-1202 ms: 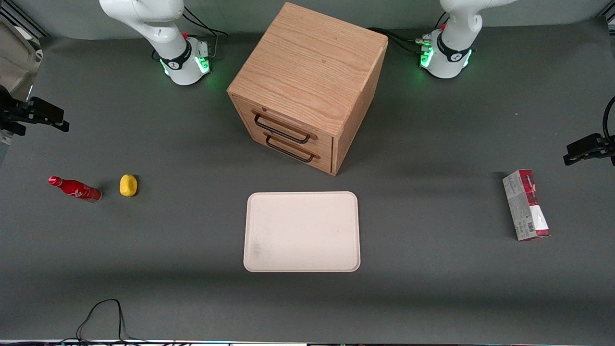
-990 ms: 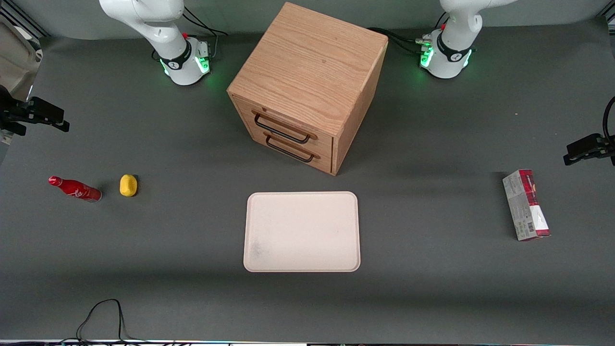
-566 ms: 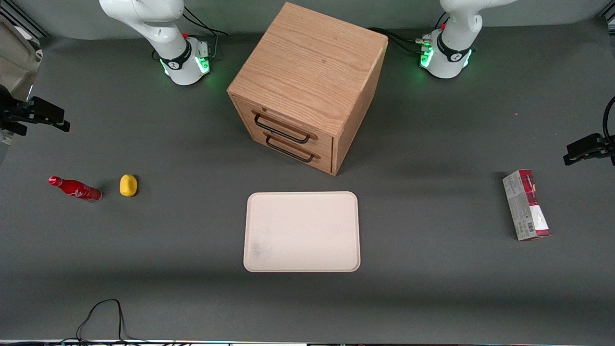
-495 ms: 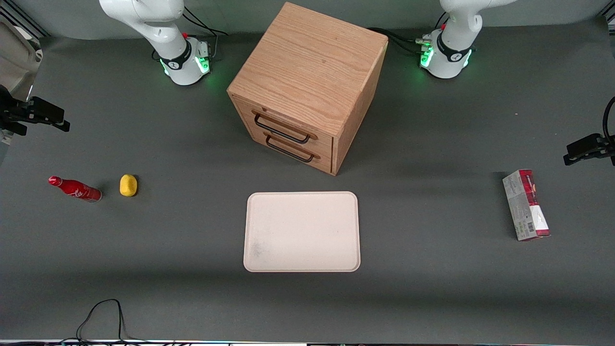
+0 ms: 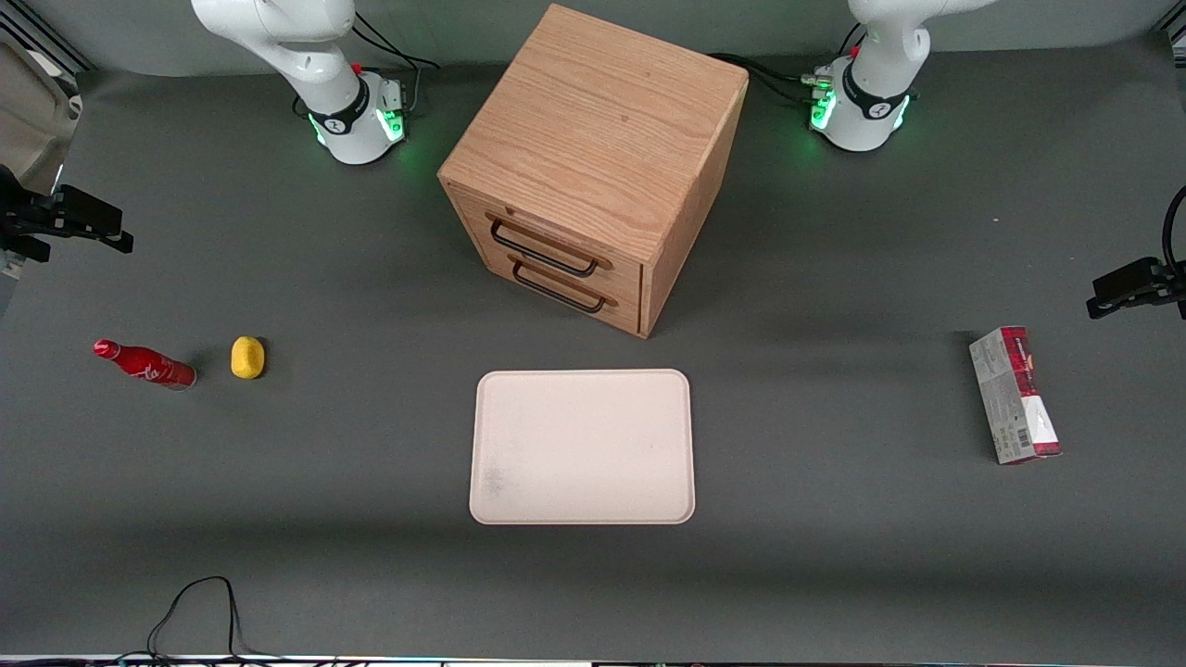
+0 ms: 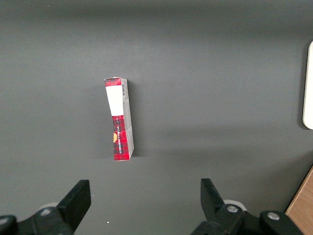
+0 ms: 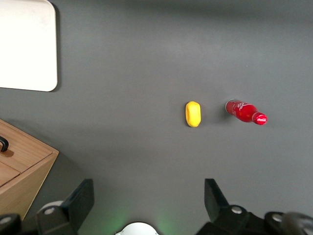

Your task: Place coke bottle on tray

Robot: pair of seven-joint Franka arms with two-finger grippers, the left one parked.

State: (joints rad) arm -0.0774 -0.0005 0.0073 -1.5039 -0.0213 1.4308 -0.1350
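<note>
- The gripper [image 7: 149, 208] is held high above the table with its fingers [image 7: 78, 200] spread wide and nothing between them.
- The coke bottle [image 7: 245, 112] is seen lying on the table, well apart from the gripper, toward the working arm's end.
- A yellow lemon-like object [image 7: 193, 113] is found just beside the bottle.
- The tray [image 5: 582, 446] is placed in front of the wooden drawer cabinet [image 5: 593, 167], with nothing on it.

White right arm [image 5: 296, 46], green-lit base, black cables; black-fingered pincer [image 7: 146, 205], set wide.
</note>
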